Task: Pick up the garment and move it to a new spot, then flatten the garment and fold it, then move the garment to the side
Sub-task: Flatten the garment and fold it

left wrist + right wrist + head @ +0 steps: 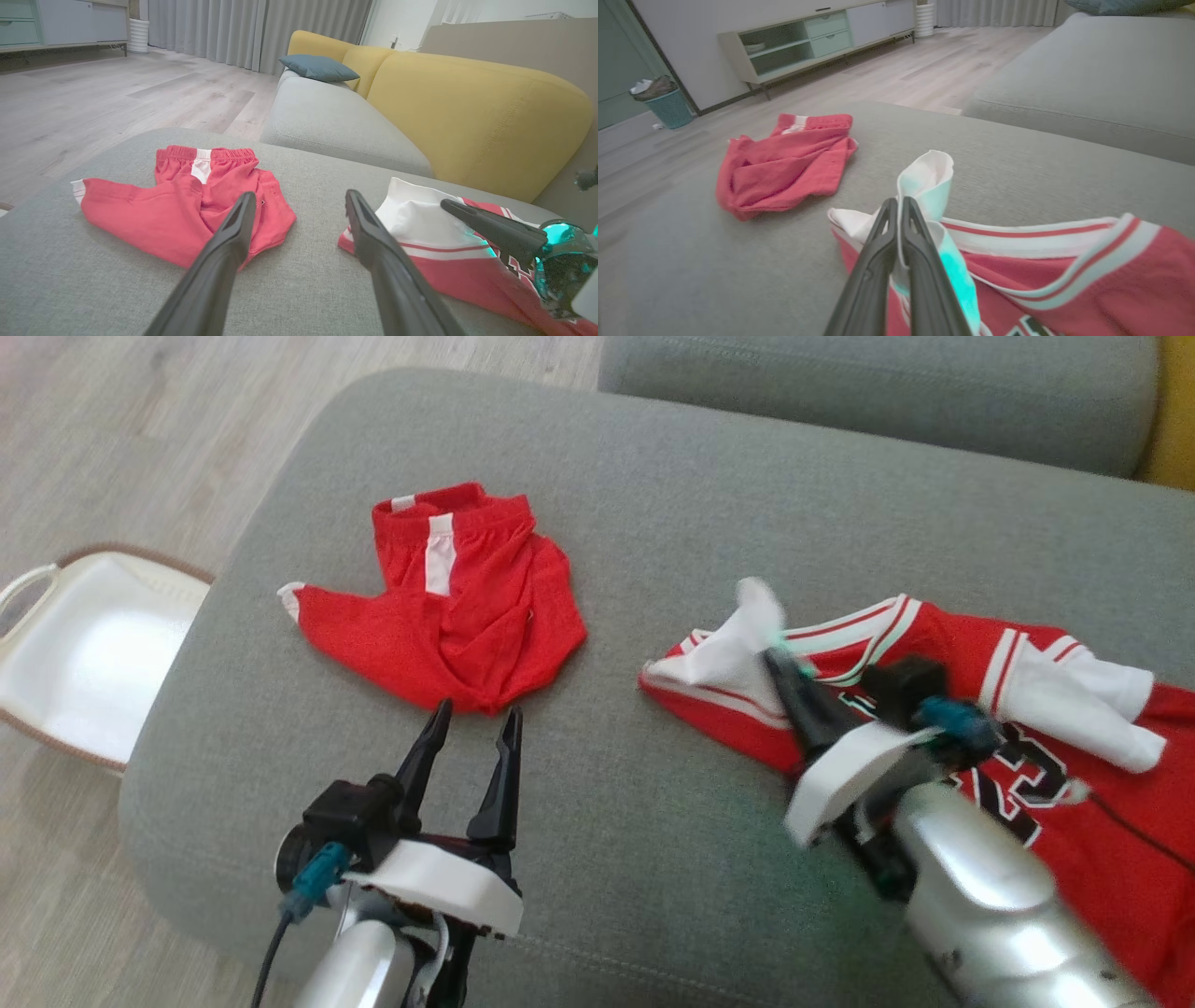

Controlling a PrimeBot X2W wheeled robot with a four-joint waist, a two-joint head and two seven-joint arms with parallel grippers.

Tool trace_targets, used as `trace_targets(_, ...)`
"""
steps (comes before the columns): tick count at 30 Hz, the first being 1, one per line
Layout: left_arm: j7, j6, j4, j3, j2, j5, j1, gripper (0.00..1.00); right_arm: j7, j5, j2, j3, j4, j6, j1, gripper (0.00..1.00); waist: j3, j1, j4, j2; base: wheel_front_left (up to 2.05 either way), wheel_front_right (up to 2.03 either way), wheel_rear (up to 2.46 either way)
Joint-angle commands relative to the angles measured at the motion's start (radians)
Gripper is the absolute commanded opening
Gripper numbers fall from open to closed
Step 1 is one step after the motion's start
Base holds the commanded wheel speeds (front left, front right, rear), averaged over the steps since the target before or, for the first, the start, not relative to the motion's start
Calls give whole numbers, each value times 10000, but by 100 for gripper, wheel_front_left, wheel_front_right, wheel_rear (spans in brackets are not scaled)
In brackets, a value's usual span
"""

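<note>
Where the jersey (952,639) covers the right-hand part of the grey cushion (653,504), the right gripper (771,651) has its two dark fingers pressed together on a white flap (738,644) at the garment's left end. The cloth bunches up past the fingertips, raised off the cushion. The jersey is red with white-and-red striped trim and black printed numerals. Its long axis runs across the cushion from about the cushion's middle out to its right edge, slanting toward the cushion's near right corner. The pinched end points at the cushion's middle, and the striped band lies along the side toward the cushion's back. A second white sleeve (1083,700) is draped over the red cloth nearer the cushion's right edge. Most of the garment lies on the cushion, rumpled rather than flat.

On the left half of the cushion lie red shorts (467,616) with a white side stripe, crumpled, waistband toward the cushion's back, well apart from the jersey. The left gripper (476,714) hovers over the cushion's near edge with its jaws spread wide and nothing between them. Its fingertips point at the near hem of the shorts, just short of it. Beside the cushion's left edge a white basket (93,653) stands on the wooden floor (140,420).
</note>
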Motion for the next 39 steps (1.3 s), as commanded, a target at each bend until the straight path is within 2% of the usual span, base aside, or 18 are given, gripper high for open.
trace_targets(1, -53, 59, -300, 320, 12, 22, -281, 100, -99, 93, 164, 264, -381, -7, 32, 0, -124, 0, -105, 0, 0, 0, 0)
trace_targets(6, -53, 16, -207, 373, 12, 55, -142, 100, 208, 961, -7, 2136, -1546, -7, 780, 0, -529, 0, -338, 0, 0, 0, 0)
trace_targets(7, -53, 13, -188, 394, 12, 61, -108, 100, 336, 1074, -88, 2513, -1731, -7, 901, 65, -609, 0, -386, 0, 0, 0, 0)
trace_targets(8, -53, 5, -165, 417, 12, 68, -72, 100, 511, 1189, -167, 2821, -1836, -7, 1018, 100, -695, 0, -437, 0, 0, 0, 0)
trace_targets(12, -53, -28, -94, 506, 12, 96, 75, 100, 720, 1274, -462, 3404, -1964, -7, 1229, 100, -1009, 0, -669, 0, 0, 0, 0)
trace_targets(17, -53, -34, -129, 683, 12, 121, 228, 100, 339, 1261, -605, 2682, -1946, -7, 1376, 100, -1196, 0, -1111, 0, 0, 0, 0)
trace_targets(21, -53, -60, -72, 780, 12, 114, 288, 100, -82, 920, -765, 1257, -1966, -7, 1651, 100, -1280, 0, -1500, 0, 0, 0, 0)
trace_targets(25, -53, -69, -2, 872, 12, 94, 361, 100, -456, 107, -706, -994, -2107, -7, 2329, 100, -1338, 0, -1906, 0, 0, 0, 0)
trace_targets(28, -53, -78, 79, 933, 12, 84, 424, 100, -584, -735, -350, -2855, -2505, -7, 3124, 100, -1348, 0, -2194, 0, 0, 0, 0)
trace_targets(31, -53, -112, 266, 925, 12, 95, 480, 100, -626, -1580, 274, -4258, -3178, -7, 4066, 100, -1349, 0, -2435, 0, 0, 0, 0)
trace_targets(34, -53, -122, 347, 968, 12, 90, 524, 100, -621, -2227, 721, -4958, -3828, -7, 4800, 100, -1343, 0, -2659, 0, 0, 0, 0)
trace_targets(39, -53, -170, 373, 933, 12, 101, 476, 100, -305, -2766, 1020, -5403, -4669, -7, 5131, 100, -1311, 0, -2781, 0, 0, 0, 0)
